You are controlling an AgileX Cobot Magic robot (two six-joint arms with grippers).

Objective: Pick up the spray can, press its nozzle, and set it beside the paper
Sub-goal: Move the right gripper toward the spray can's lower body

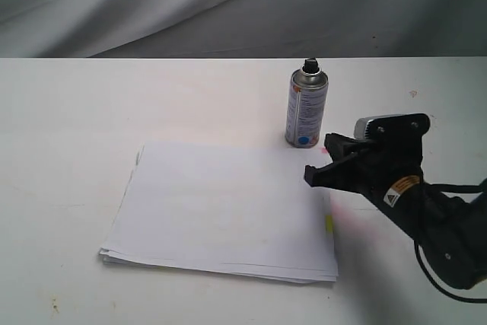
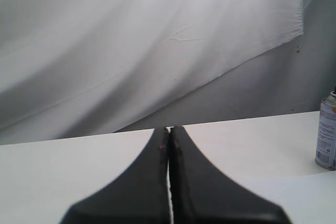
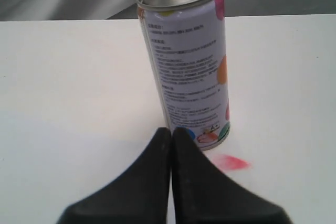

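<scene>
Spray can, upright on the white table, just beyond the far right corner of the paper, its black nozzle on top. We see a yellow tab at the paper's right edge and a pink smear on the table near the can's base. The right gripper hangs over that edge, near the can yet apart from it, jaws pressed together on nothing. The left gripper, seen only from its own wrist, is likewise closed and empty, with the can well off to one side.
</scene>
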